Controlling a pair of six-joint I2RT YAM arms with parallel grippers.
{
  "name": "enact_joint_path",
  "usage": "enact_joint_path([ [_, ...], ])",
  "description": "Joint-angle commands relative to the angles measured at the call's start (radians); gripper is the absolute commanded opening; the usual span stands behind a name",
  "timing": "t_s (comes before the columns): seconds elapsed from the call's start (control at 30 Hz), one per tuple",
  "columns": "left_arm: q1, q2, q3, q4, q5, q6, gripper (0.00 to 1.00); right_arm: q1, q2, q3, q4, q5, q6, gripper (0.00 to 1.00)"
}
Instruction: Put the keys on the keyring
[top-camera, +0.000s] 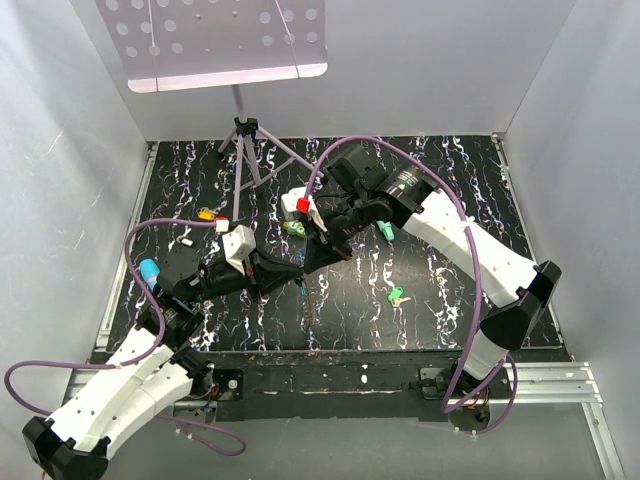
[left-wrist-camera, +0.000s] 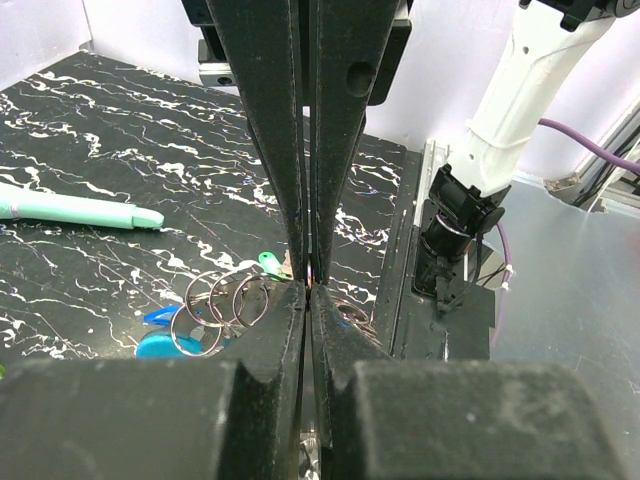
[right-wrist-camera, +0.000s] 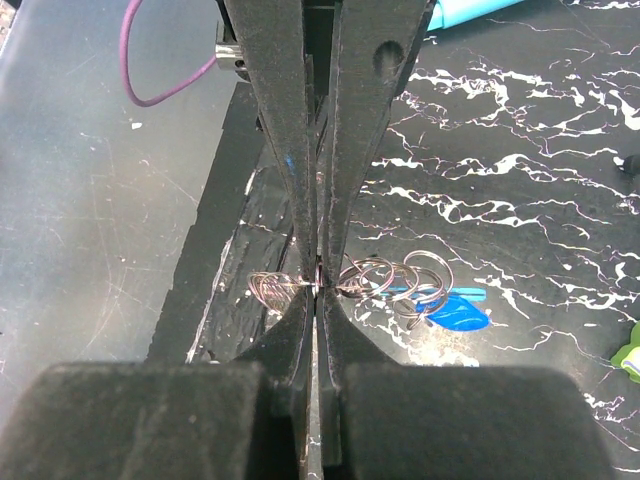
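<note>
The keyring is a bunch of linked metal rings (left-wrist-camera: 220, 305) with a bright blue plastic clasp (left-wrist-camera: 160, 342). It hangs high above the black marbled table and also shows in the right wrist view (right-wrist-camera: 392, 280), clasp (right-wrist-camera: 455, 312) included. My left gripper (left-wrist-camera: 307, 288) and right gripper (right-wrist-camera: 318, 285) meet tip to tip at mid-table (top-camera: 305, 268). Both are shut on the rings, which spill out on either side of the fingers. A light green key (left-wrist-camera: 270, 263) lies on the table beyond, apart from the rings (top-camera: 397, 296). A yellow-orange key (top-camera: 205, 213) lies at the far left.
A teal pen-like stick (left-wrist-camera: 75, 208) lies near the right arm (top-camera: 386, 230). A bright green object (top-camera: 293, 229) sits just behind the grippers. A tripod stand (top-camera: 245, 150) rises at the back. The table's near edge and metal rail (top-camera: 330, 370) run close by.
</note>
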Motion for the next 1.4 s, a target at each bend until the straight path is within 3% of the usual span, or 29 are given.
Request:
enact_joint_path([
  [0.0,-0.001,-0.016,0.019,0.012,0.025,0.032,0.0,0.016,-0.027,0.015,0.016,-0.047,0.001,0.01],
  [0.27,0.001,-0.105,-0.047,0.032,0.074,0.114,0.0,0.008,-0.067,0.024,-0.013,-0.117,-0.014,0.42],
  [0.4,-0.001,-0.153,-0.052,0.015,0.112,0.173,0.0,-0.053,-0.107,0.037,-0.079,-0.194,-0.062,0.5],
  [0.6,-0.001,-0.181,-0.047,0.002,0.172,0.213,0.0,-0.156,-0.153,-0.014,-0.174,-0.289,-0.187,0.52],
  [0.77,-0.001,-0.185,-0.088,0.159,0.218,0.096,0.0,-0.167,-0.171,-0.095,-0.181,-0.315,-0.234,0.52],
  [1.17,-0.001,-0.173,-0.151,0.46,0.244,-0.089,0.0,-0.17,-0.168,-0.115,-0.267,-0.429,-0.375,0.52],
  [1.37,-0.001,-0.158,-0.15,0.485,0.264,-0.111,0.0,-0.17,-0.17,-0.123,-0.306,-0.444,-0.455,0.52],
])
